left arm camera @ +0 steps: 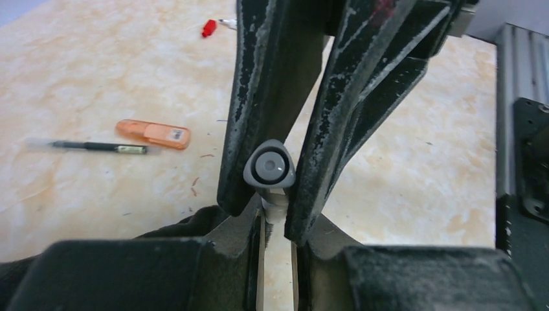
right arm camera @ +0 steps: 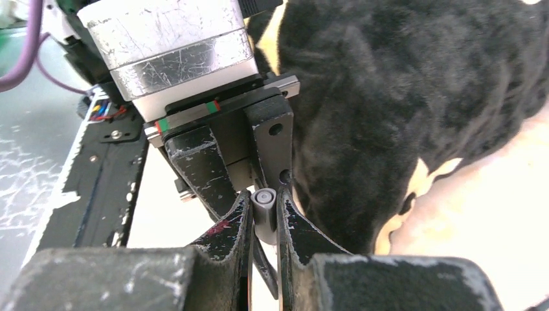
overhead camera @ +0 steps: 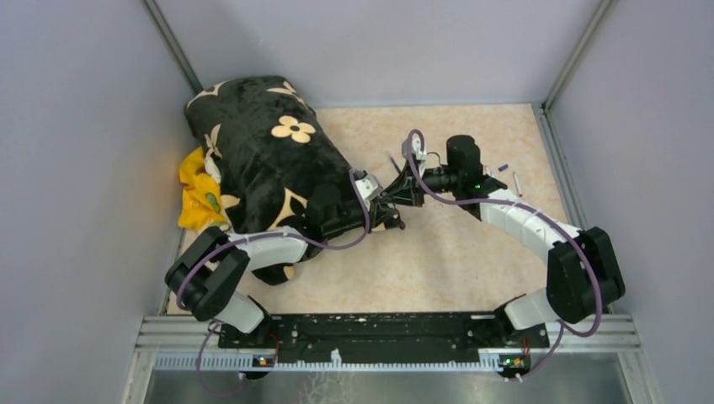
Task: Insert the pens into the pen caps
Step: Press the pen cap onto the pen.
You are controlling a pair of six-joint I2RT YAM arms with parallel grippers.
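My left gripper [overhead camera: 392,215] and right gripper [overhead camera: 404,192] meet tip to tip at mid-table. In the left wrist view my left gripper [left arm camera: 267,217] is shut on a white-barrelled marker [left arm camera: 276,210]. A greyish cap [left arm camera: 268,167] sits at the marker's end, between the right gripper's long dark fingers [left arm camera: 259,97]. In the right wrist view my right gripper [right arm camera: 264,208] is shut on that greyish cap [right arm camera: 262,199]. An orange marker [left arm camera: 153,133], a thin dark pen [left arm camera: 97,147] and a red cap [left arm camera: 208,28] lie on the table.
A black flowered pouch [overhead camera: 261,160] and a yellow cloth [overhead camera: 198,198] lie at the back left, close to the left arm. A purple cap [overhead camera: 503,167] and a white marker [overhead camera: 517,183] lie right of the right arm. Grey walls enclose the beige table [overhead camera: 438,261].
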